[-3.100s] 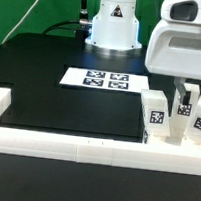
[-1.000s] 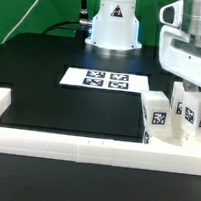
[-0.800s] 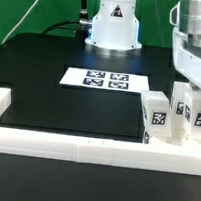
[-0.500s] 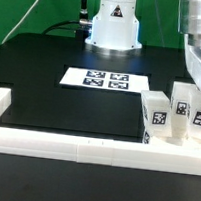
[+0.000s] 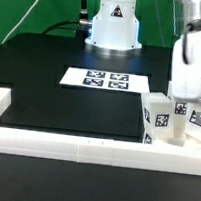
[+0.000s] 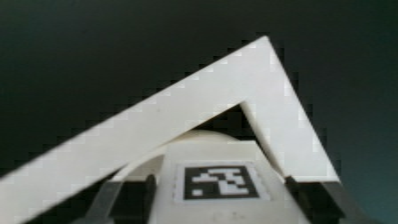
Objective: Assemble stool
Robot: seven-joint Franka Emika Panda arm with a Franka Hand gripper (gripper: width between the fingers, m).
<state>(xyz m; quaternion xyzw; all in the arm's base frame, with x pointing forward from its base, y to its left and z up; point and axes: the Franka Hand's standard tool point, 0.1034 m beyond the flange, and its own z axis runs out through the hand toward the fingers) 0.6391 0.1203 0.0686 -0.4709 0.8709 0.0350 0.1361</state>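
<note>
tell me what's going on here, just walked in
A Franka arm is working on a stool. Its end effector has come down over the cluster of white tagged legs standing against the white border rail at the exterior view's right. In the wrist view its fingers sit either side of one tagged leg, clamped on it. The marker board lies flat on the black table. Part of the seat is visible.

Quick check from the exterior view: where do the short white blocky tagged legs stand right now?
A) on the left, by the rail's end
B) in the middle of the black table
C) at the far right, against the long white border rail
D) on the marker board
C: the short white blocky tagged legs stand at the exterior view's right, just behind the long white border rail, below the gripper.
</note>
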